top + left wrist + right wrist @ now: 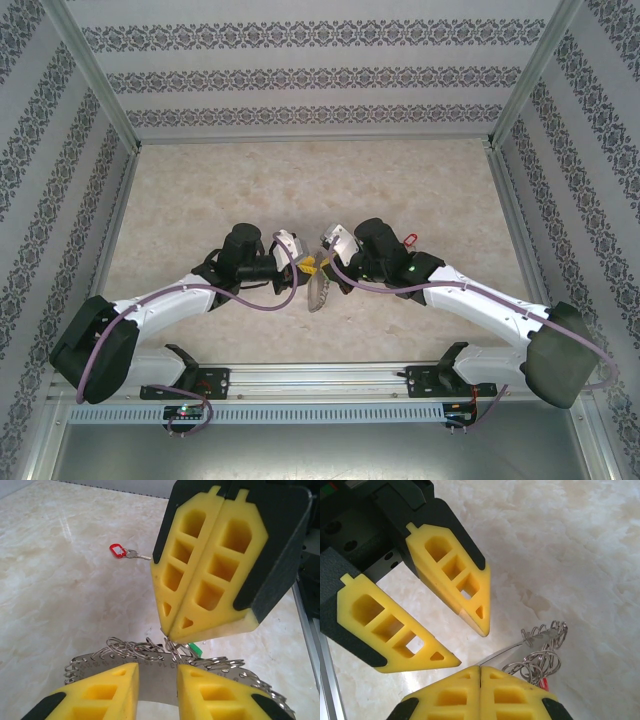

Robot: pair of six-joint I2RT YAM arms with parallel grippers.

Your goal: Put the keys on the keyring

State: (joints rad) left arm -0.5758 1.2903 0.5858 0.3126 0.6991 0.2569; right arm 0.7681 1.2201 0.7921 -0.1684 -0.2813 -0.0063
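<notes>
threading step, i reckon: right gripper [171,631] pinched shut on the thin grey metal hoop keyring [155,666], left gripper [470,647] apart astride it; next i fetch the tiny red-headed silver key [120,551], well apart on the beige marble table [60,595].

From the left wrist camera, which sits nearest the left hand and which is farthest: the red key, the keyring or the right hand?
1. keyring, at the bottom, between the fingertips of the left hand.
2. right hand, just beyond, centre right, its tips on the ring.
3. red key, farthest, lying upper left.
</notes>
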